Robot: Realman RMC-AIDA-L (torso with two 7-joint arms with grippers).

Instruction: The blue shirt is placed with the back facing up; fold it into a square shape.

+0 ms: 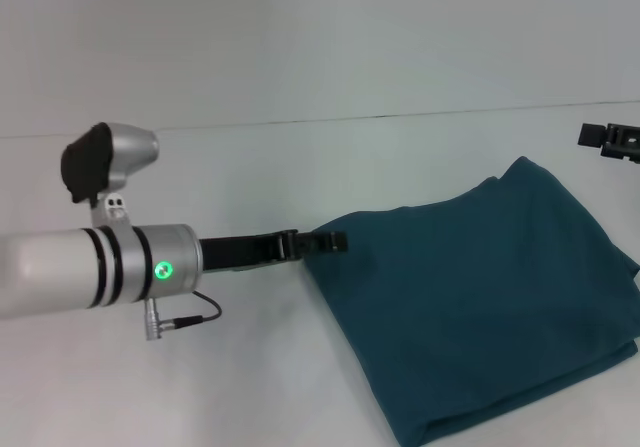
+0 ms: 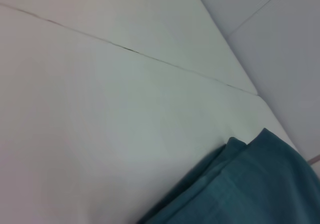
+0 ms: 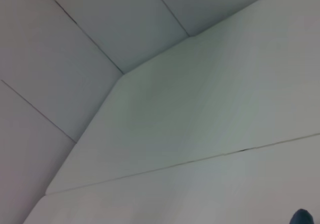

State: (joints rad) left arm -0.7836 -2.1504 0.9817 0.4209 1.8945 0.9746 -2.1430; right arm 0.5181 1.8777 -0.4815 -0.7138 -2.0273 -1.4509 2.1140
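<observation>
The blue shirt (image 1: 480, 307) lies on the white bench (image 1: 200, 387), on the robot's right side and near its front edge. It is folded over into a thick pad with more than one layer. Its plain side faces up. The shape is close to a square, but it sits turned, with one corner pointing toward the far side of the bench. Soft creases run across the top, and the layers show along the near edge. Part of the shirt runs off the side of the head view.

The left end effector (image 1: 325, 241) reaches in from the robot's left, low over the bench. Its black fingers (image 1: 335, 240) are right at the left corner of the shirt. They are open at that corner, not yet holding the edge of the cloth. A green light glows on the silver arm behind it. In the left wrist view, the folded corner of the shirt (image 2: 250, 184) shows its layers against the bench (image 2: 100, 124).

The right end effector (image 1: 612, 138) is far back at the right edge of the head view, well apart from the shirt. One cannot tell if it is released or clenched. The right wrist view shows mostly the bench (image 3: 210, 108), with a tiny bit of blue at the corner.
</observation>
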